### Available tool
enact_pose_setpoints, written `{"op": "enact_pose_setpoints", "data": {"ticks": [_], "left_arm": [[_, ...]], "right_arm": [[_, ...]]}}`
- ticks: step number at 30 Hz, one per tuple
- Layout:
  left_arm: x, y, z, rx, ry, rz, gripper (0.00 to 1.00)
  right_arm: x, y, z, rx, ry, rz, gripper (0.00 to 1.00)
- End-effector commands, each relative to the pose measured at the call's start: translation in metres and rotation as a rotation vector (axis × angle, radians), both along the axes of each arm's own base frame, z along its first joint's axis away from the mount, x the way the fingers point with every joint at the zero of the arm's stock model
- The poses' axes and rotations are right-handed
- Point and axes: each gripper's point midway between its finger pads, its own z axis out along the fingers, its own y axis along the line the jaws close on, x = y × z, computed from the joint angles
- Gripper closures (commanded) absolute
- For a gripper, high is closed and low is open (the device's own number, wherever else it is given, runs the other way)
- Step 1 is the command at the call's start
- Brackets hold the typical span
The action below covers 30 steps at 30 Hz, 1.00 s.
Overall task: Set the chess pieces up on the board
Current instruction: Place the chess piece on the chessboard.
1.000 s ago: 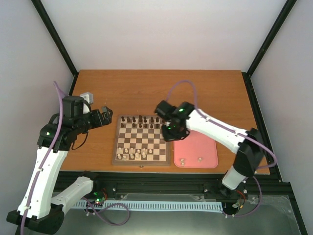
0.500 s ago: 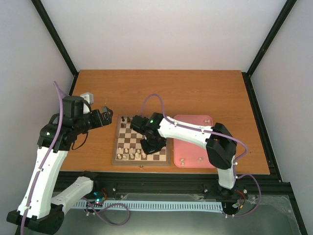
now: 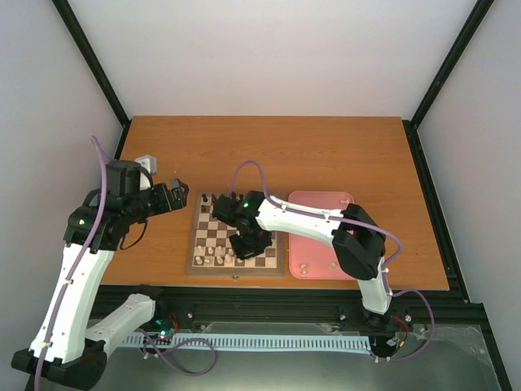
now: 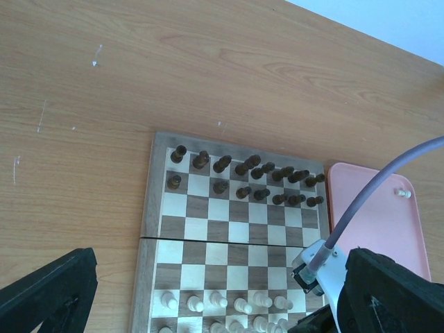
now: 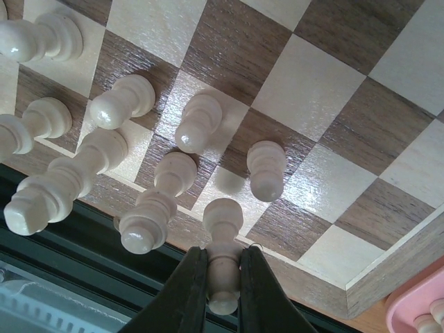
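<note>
Right claw point(image 5: 223, 267): closed on one cream bishop point(image 5: 223, 220). The two fingers clamp its upper part from either side and the base stands clear of them. Left claw point(image 4: 222, 298): jaws spread wide, nothing between them, hanging off the left side of the board point(image 3: 213, 230).

Handling, as a judgement: the bishop looks like small turned wood, so it should be light and rigid. Its glossy finish and round section could let it slip or pivot between flat fingers. The waist below the head is the soundest place to hold. The wide base suggests it would stand steadily when released.

Position: the held bishop sits at bottom centre of the right wrist view, over the board's near squares by the brown border. Whether its base touches the wood cannot be told. Other chess pieces point(image 5: 187, 132) stand just beside it, crowding the lower left. In the overhead view the right claw is over the board's lower middle. A few cream pieces remain on the pink tray point(image 3: 326, 236) to the right.
</note>
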Motion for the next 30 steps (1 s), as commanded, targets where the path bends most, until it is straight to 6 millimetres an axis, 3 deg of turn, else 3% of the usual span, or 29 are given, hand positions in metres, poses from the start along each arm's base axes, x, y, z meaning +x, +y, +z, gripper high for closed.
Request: {"op": "enact_pose_setpoints", "data": {"ticks": [1, 16, 30], "left_arm": [[0.0, 0.0, 0.001, -0.002, -0.013, -0.006, 0.0], [0.003, 0.0, -0.002, 0.006, -0.004, -0.003, 0.0], [0.004, 0.0, 0.001, 0.005, -0.005, -0.004, 0.0]], "right_arm": [[-0.006, 0.007, -0.008, 0.001, 0.01, 0.03, 0.97], [-0.005, 0.0, -0.015, -0.048, 0.006, 0.038, 0.94], [-0.007, 0.002, -0.011, -0.041, 0.001, 0.052, 0.83]]}}
